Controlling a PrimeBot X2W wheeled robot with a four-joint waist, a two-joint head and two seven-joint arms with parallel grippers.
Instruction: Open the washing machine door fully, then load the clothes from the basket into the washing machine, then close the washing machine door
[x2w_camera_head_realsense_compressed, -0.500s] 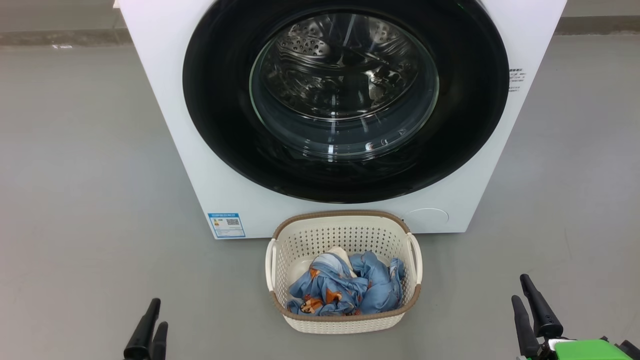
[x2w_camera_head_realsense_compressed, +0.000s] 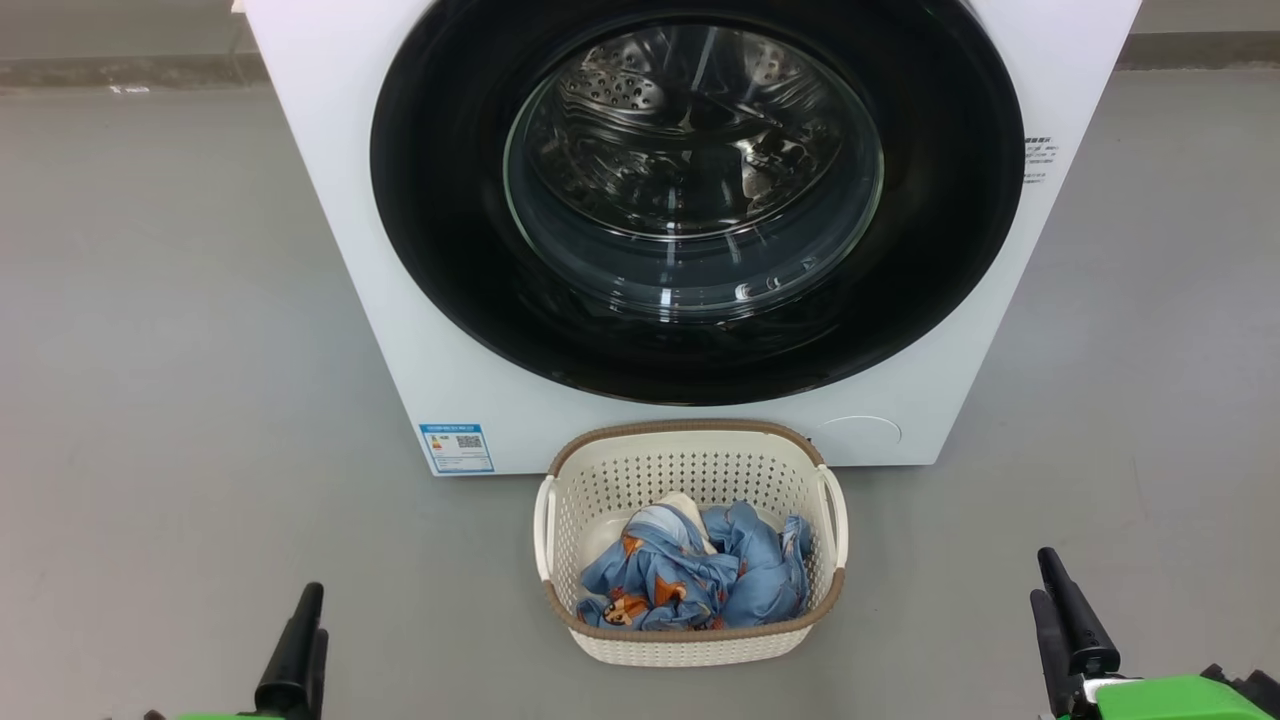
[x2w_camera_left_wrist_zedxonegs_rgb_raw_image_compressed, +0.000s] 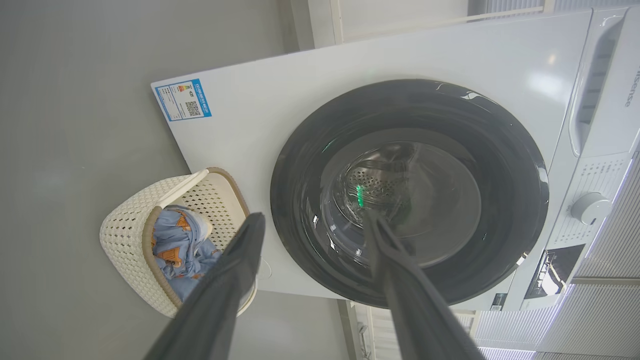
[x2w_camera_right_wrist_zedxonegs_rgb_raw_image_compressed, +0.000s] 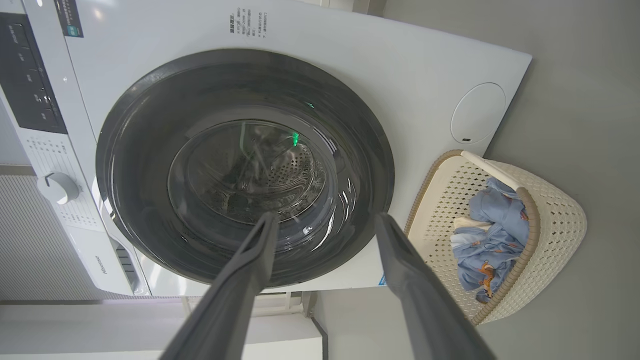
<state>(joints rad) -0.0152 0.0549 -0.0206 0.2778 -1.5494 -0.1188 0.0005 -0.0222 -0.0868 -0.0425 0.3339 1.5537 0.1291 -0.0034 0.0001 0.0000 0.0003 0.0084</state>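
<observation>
- Floor (x2w_camera_head_realsense_compressed: 150, 400): grey, bare from the left edge of the head view to the washer's side; wide strip.
- Left gripper (x2w_camera_head_realsense_compressed: 312, 610): lower left, tips further up the head view than half a second ago, green body now at the bottom edge. Jaws wide in the left wrist view (x2w_camera_left_wrist_zedxonegs_rgb_raw_image_compressed: 314, 216), nothing between them. Well apart from the basket, bare floor between.
- Sticker (x2w_camera_head_realsense_compressed: 456, 448): blue, at the washer's lower left corner.
- Washer (x2w_camera_head_realsense_compressed: 330, 200): white front, bottom edge on the floor. Shifted a touch right along with the whole view, so camera movement.
- Door (x2w_camera_head_realsense_compressed: 440, 200): black rim, glass centre, shut flush against the front, same as before.
- Basket (x2w_camera_head_realsense_compressed: 690, 640): on the floor just before the washer, under the door's lower rim.
- Clothes (x2w_camera_head_realsense_compressed: 690, 580): blue bundle with orange prints, low inside the basket, unchanged.
- Right gripper (x2w_camera_head_realsense_compressed: 1040, 572): lower right, about where it was. Jaws wide in the right wrist view (x2w_camera_right_wrist_zedxonegs_rgb_raw_image_compressed: 326, 216), holding nothing. Bare floor from basket to gripper and on to the right edge.
</observation>
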